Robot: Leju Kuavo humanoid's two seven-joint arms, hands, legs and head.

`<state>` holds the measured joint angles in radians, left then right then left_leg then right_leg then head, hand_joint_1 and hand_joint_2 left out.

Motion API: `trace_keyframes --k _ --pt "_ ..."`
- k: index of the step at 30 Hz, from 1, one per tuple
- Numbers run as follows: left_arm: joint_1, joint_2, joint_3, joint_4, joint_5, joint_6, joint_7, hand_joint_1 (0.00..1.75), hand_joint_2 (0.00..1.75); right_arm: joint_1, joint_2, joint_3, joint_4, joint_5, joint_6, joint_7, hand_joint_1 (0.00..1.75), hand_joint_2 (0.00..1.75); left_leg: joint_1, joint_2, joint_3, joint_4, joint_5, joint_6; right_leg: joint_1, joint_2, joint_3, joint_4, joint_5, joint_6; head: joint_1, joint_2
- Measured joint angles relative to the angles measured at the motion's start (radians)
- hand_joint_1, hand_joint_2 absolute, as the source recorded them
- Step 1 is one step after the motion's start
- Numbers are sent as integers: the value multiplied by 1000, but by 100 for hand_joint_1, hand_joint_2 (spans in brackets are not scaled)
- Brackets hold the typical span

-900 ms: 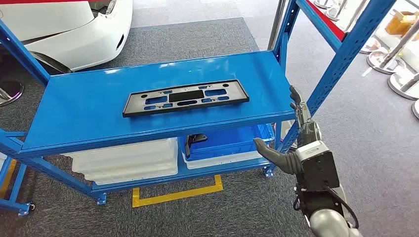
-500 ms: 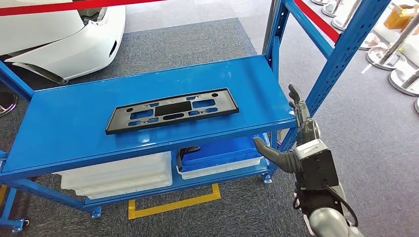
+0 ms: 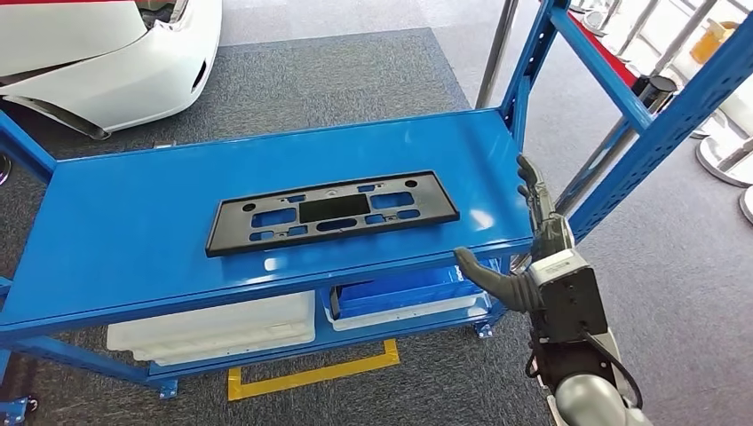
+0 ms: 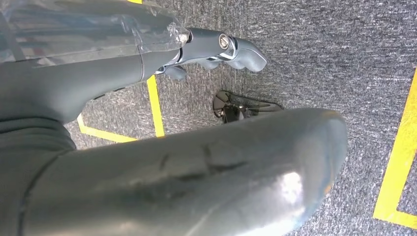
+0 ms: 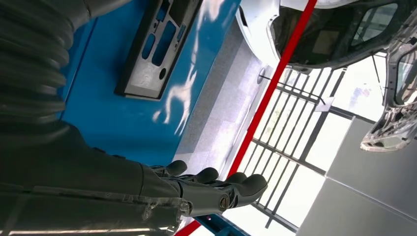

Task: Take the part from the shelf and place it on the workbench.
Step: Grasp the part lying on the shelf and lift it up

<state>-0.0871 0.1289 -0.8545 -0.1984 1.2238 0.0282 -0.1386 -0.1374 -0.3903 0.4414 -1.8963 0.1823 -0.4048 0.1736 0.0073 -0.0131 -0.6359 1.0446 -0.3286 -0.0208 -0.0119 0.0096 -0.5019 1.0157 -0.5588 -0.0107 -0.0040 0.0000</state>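
The robot's right hand (image 3: pixel 533 257) hangs spread and empty beside the shelf's (image 3: pixel 133 240) front corner. The left hand (image 4: pixel 147 162) points floorward; its fingers are spread and empty. The robot has shuffled closer, so the black part (image 3: pixel 333 211), mid-shelf, comes within reach.

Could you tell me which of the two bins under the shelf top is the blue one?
The blue bin is the one on the right, below the black part's right end and nearest the right robot hand. The bin beside it, to the left, is white.
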Motion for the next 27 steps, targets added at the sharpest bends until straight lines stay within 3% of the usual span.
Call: trace_keyframes --k 7,21,27 --pt "0 0 0 0 0 1 3 0 0 1 -1 0 0 0 -1 3 0 175 -2 0 0 0 -5 9 -1 -1 16 -29 -10 5 16 0" --pt "-1 0 -3 0 -1 4 16 0 0 -1 -24 0 31 60 9 114 0 175 0 1 7 -6 3 8 0 -2 18 -28 -5 11 13 0" --pt "-2 0 -4 0 -5 3 19 0 0 -42 -43 5 99 272 180 322 0 175 0 1 8 -8 3 7 1 -2 18 -28 -5 10 10 0"
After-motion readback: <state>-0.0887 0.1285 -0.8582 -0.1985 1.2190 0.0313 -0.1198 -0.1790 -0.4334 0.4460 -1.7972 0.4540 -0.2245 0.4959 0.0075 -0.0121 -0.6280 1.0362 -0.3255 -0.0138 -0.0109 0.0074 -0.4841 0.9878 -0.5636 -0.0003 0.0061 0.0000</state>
